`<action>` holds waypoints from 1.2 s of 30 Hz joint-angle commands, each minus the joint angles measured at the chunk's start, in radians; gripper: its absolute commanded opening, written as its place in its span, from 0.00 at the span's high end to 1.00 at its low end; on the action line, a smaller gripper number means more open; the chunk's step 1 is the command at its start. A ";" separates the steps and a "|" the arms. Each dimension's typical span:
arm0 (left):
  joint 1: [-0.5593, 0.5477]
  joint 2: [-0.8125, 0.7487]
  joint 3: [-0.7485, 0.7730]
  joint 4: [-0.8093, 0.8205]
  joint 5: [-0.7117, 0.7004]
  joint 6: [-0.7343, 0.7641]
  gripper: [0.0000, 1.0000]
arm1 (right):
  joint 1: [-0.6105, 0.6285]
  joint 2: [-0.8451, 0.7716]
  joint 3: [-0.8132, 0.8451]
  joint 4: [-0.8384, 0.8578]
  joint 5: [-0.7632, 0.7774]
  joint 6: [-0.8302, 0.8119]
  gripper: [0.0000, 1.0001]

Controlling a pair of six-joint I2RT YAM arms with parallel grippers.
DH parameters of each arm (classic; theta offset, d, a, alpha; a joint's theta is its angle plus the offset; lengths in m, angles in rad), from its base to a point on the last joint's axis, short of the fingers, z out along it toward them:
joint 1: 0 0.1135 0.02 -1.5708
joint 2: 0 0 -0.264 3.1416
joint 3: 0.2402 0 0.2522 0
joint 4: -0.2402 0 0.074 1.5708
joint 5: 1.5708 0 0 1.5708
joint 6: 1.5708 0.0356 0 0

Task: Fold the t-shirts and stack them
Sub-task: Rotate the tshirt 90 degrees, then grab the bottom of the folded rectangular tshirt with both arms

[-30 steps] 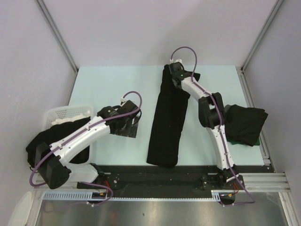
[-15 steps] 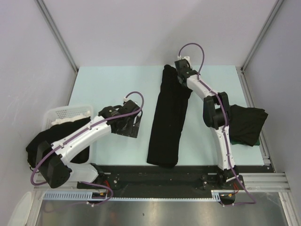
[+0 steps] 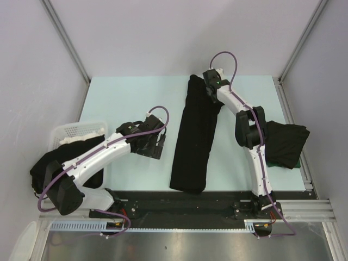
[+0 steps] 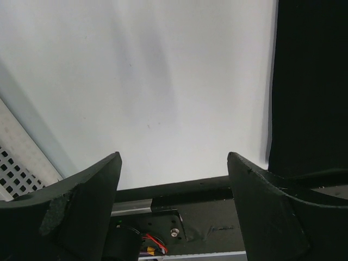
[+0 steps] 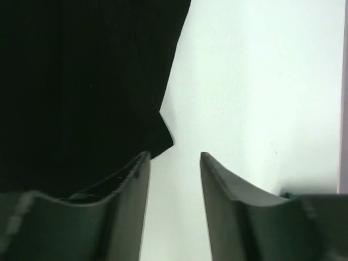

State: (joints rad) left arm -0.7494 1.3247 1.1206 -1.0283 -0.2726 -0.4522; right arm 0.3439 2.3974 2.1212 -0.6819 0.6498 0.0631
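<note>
- The shirt (image 3: 193, 136) lies mid-bench as a long narrow strip, running from the far side to the near edge, sides already folded in.
- My right pincer (image 5: 174, 157) hangs at the strip's far right corner. Its fingers are parted with bare bench (image 3: 130, 98) between them, pinching nothing. The cloth edge reaches just past the tip of the left finger.
- My left pincer (image 4: 174, 157) is spread wide over bare bench beside the strip's left edge, near its middle and apart from the cloth.
- As I judge it, the step in hand is the crosswise fold: one end of the strip brought over the other.
- To do it well, I should take one end with both pincers, one at each corner, and bite through all the layers rather than only the top one.
- I should lift just enough to clear the cloth and carry the end straight along the strip, so the edges land square.
- The sleeve bump on the far right edge could slip out, so I want it inside the grip.
- Soft black cloth sags and drags, so I should let go only once the end lies flat.
- The stack (image 3: 284, 142) waits on the right, behind my right arm. More black cloth fills the basket (image 3: 76, 130) on the left.
</note>
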 commanded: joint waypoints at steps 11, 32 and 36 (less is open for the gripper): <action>0.004 -0.027 -0.004 0.069 0.046 0.037 0.15 | -0.010 -0.191 -0.003 -0.191 -0.030 0.141 0.46; -0.002 -0.071 -0.195 0.231 0.378 0.027 0.20 | 0.167 -0.793 -0.547 -0.410 -0.230 0.455 0.46; -0.054 -0.070 -0.222 0.261 0.423 0.023 0.20 | 0.168 -0.820 -0.544 -0.423 -0.222 0.455 0.46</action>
State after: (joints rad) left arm -0.7616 1.2678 0.9211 -0.8291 0.0479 -0.4355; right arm 0.5140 1.6413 1.5688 -1.0805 0.4000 0.4782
